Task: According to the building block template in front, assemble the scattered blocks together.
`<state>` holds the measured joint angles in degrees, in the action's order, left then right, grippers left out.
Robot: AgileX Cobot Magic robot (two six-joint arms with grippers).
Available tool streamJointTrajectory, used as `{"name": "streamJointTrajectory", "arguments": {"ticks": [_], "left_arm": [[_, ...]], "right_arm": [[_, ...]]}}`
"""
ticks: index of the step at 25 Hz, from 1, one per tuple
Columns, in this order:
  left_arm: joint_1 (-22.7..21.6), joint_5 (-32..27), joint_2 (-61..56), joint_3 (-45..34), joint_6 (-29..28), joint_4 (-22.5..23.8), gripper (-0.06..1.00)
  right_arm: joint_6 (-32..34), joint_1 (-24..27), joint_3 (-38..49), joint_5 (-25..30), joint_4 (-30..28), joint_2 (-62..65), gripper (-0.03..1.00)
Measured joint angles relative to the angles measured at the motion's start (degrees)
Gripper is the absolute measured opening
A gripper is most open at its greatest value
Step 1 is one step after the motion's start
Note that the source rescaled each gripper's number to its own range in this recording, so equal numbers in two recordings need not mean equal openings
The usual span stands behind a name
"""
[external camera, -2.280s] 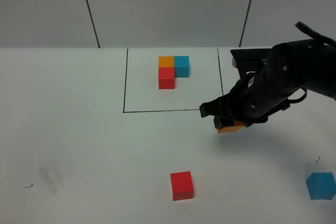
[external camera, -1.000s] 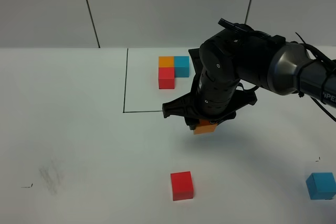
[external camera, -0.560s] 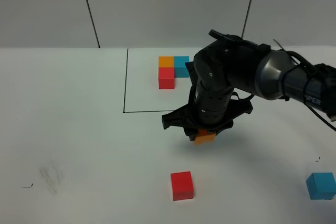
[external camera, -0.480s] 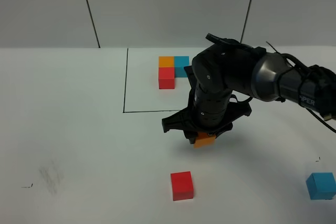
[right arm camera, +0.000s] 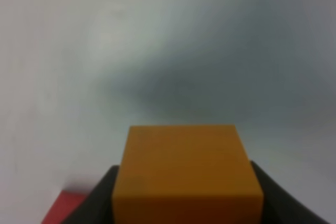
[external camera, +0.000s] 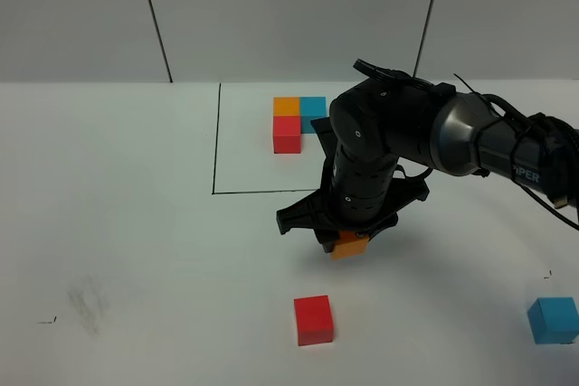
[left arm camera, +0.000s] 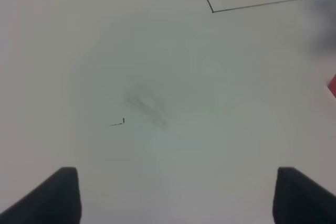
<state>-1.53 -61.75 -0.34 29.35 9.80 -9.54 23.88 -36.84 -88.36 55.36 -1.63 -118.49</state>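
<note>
Right gripper, black, is clamped on a small solid orange cube. Its own wrist view shows the grip best: dark fingers press the two side faces of the cube, with the right gripper pointing down at the white tabletop. The high view shows only the cube's lower part under the arm, and not whether it touches the table. Nearest the gripper, on the camera side and apart from it, lies a loose red cube; the right wrist view catches only its corner. Beyond the gripper is the black-lined rectangular template, framing an L of orange, blue and red cubes. Well off to the arm's own side sits a loose light-blue cube, seen in the high view alone. Only the left wrist view shows the left gripper, spread wide and empty over a grey smudge.
</note>
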Motion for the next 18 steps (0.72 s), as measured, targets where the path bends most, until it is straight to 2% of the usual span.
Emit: {"name": "streamJointTrajectory", "arguments": {"ticks": [12,18], "left_arm": [[0.0,0.0,0.0,0.0,0.0,0.0,0.99],[0.0,0.0,0.0,0.0,0.0,0.0,0.99]], "right_arm": [[1.3,-0.1,0.0,-1.2,2.1,-0.4,0.00],[0.2,-3.2,-0.1,-1.3,2.1,-2.5,0.00]]}}
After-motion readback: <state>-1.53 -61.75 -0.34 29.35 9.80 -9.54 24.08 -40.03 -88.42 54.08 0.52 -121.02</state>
